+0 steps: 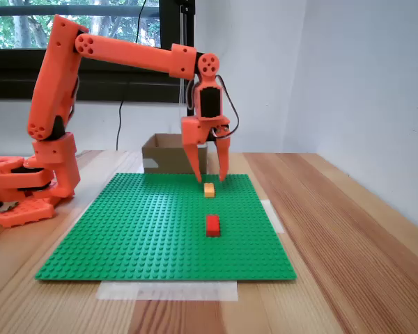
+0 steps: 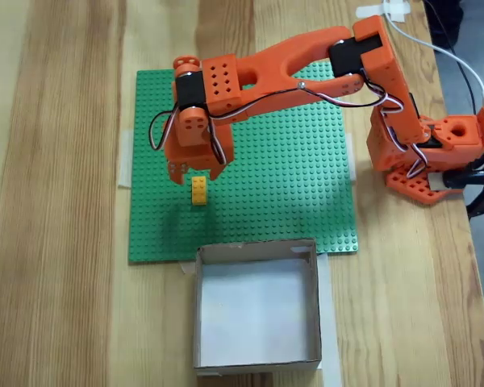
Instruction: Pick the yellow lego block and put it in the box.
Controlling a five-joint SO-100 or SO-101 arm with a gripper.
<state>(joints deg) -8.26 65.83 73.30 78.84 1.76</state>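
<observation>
On the green baseplate (image 1: 160, 229), the red brick (image 1: 212, 225) sits nearest you. Beyond it, toward the far edge, the yellow lego block (image 1: 209, 189) is small, light, rigid and slick-sided; pinch its flat long sides. Your gripper (image 1: 210, 178) hangs just above it, jaws spread. The box (image 1: 168, 154) waits behind.

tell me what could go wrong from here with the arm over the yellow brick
1. The gripper is open above the yellow lego block, and in a fixed view the block lies roughly midway between the fingers, but one could still land on it or nudge it aside.
2. The red brick sits nearby, a possible wrong target.
3. The box has raised walls; a low carry may clip them.
</observation>
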